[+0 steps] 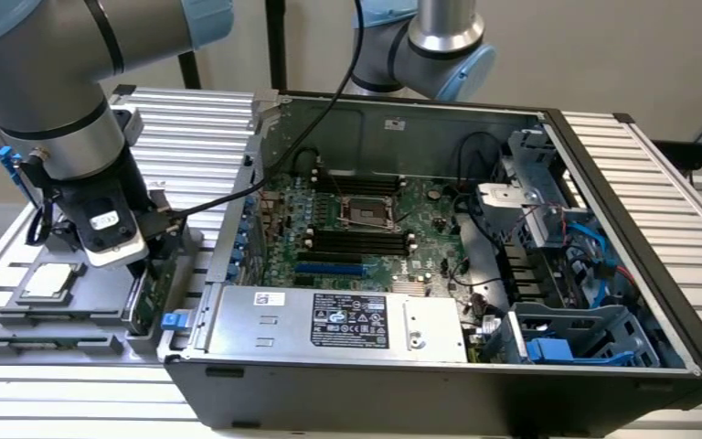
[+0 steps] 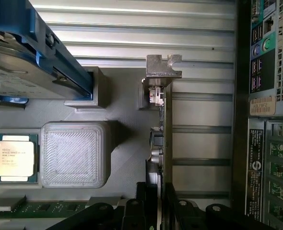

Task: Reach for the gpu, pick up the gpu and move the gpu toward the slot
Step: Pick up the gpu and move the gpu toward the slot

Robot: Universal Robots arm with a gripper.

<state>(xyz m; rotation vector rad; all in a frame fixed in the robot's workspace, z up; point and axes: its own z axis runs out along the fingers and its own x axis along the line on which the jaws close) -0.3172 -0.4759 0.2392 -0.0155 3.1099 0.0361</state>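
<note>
The gpu [image 2: 163, 124] is a thin green card standing on edge in a grey fixture [image 2: 122, 110], its silver bracket [image 2: 163, 67] at the far end. In the exterior view the gpu [image 1: 143, 294] sits at the exterior view's left, outside the computer case. My gripper [image 2: 161, 194] comes down over the card's near end, one black finger [image 2: 147, 203] on each side, pressed against it. In the exterior view the gripper [image 1: 127, 263] hangs straight above the card. A blue slot [image 1: 330, 271] lies on the motherboard inside the case.
The open computer case [image 1: 643, 229] fills the exterior view's middle and right, its rear panel [image 2: 271, 120] close beside the card. On the fixture lie a processor chip [image 2: 14, 158], a hard drive with blue rails [image 2: 31, 62], a raised grey block [image 2: 72, 153] and a memory stick [image 2: 41, 207].
</note>
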